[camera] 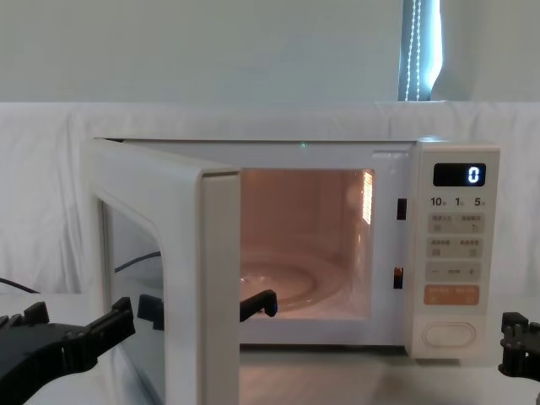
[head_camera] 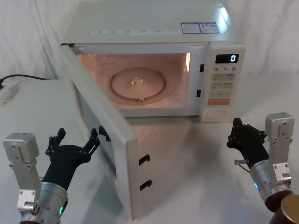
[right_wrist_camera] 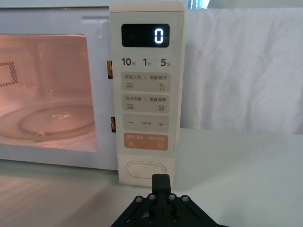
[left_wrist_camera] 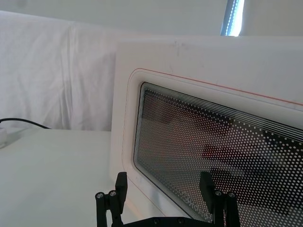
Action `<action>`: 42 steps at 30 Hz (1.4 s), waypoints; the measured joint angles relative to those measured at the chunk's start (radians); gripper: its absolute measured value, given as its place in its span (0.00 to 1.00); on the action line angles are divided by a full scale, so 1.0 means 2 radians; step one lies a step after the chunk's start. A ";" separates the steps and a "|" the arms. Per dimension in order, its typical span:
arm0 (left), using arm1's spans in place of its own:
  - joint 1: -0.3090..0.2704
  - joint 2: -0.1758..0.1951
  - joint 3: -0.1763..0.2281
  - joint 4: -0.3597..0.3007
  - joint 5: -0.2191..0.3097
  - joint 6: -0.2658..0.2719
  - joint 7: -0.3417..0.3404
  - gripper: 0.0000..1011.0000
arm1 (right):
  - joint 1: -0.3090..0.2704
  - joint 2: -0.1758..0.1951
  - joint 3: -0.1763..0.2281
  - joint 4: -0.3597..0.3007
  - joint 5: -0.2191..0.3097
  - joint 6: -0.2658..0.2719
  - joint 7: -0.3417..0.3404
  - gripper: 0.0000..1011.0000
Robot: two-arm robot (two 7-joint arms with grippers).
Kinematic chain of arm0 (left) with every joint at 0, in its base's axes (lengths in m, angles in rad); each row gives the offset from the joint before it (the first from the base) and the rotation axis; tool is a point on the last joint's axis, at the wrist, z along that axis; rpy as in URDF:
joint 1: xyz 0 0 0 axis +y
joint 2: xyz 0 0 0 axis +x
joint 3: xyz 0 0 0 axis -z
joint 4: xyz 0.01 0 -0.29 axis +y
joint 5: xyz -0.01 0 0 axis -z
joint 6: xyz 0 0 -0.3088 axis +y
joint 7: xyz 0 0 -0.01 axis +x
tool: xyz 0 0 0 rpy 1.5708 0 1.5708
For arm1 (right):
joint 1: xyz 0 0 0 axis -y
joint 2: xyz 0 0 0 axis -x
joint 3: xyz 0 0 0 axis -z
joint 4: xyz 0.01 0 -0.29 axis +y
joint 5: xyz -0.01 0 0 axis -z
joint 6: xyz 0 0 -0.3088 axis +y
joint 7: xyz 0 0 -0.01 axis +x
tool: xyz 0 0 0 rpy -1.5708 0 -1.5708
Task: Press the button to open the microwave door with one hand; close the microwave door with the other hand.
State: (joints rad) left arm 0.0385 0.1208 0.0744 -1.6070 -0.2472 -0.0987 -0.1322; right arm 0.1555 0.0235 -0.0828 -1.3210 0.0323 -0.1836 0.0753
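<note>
The microwave door (head_camera: 100,140) stands swung wide on the counter (head_camera: 32,107), its long edge running towards the robot, window facing left; the left gripper (head_camera: 74,140), jaws spread, sits just outside it; a glancing push might skid off; the right gripper (head_camera: 239,134), jaws closed, hangs below the button (head_camera: 216,113).

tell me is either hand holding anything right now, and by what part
Nothing is held. The left hand is open beside the microwave door, apart from it; the right hand is shut, empty, short of the button.
</note>
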 joint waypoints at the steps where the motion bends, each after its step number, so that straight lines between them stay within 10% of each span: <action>1: 0.000 0.000 0.000 0.000 0.000 0.000 0.000 0.99 | 0.000 0.000 0.000 0.000 0.000 0.000 0.000 0.00; 25: 0.000 0.000 0.000 0.000 0.000 0.000 0.000 0.98 | -0.001 0.000 0.000 0.000 0.000 -0.001 0.001 0.00; 42: 0.000 0.000 0.000 0.000 0.000 0.000 0.000 0.53 | -0.001 0.000 0.000 -0.001 0.000 -0.001 0.001 0.00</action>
State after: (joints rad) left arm 0.0385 0.1208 0.0744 -1.6070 -0.2472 -0.0987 -0.1322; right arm 0.1544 0.0235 -0.0824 -1.3222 0.0316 -0.1851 0.0777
